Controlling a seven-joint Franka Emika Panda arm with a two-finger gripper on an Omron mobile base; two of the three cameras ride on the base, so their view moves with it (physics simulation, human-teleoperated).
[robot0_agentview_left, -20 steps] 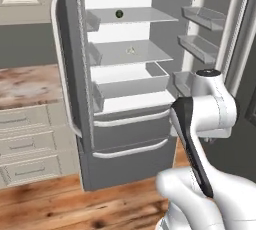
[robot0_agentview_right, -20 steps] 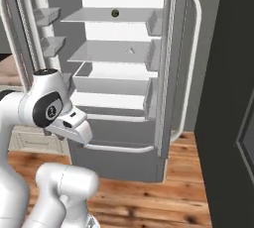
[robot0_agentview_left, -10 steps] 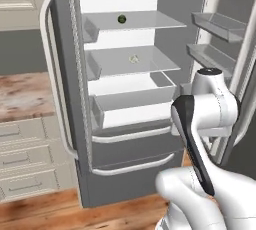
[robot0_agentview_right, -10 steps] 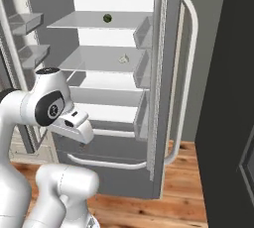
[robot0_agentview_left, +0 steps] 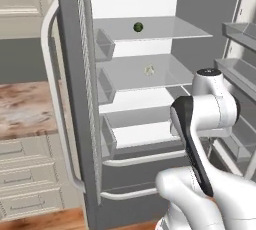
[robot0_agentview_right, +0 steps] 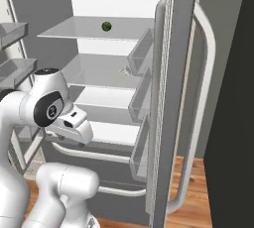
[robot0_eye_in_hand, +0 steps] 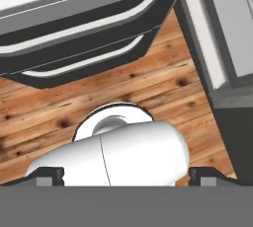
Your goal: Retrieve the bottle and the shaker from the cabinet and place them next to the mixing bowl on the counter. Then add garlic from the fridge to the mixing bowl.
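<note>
Fingers spread wide and holding nothing, the gripper (robot0_eye_in_hand: 126, 175) points down at the wooden floor (robot0_eye_in_hand: 163, 80) before the open fridge (robot0_agentview_left: 145, 104). The garlic (robot0_agentview_left: 149, 70) sits on the middle shelf (robot0_agentview_left: 150, 74), a dark green ball (robot0_agentview_left: 138, 26) above it.

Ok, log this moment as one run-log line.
phase: at open fridge | garlic: middle shelf, untouched | dark green item: top shelf | tool: open, empty, facing wood floor

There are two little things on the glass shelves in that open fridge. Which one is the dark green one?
The dark green ball sits on the upper glass shelf, near the back. The other, a pale whitish garlic bulb, lies one shelf lower and nearly blends into the glass.
</note>
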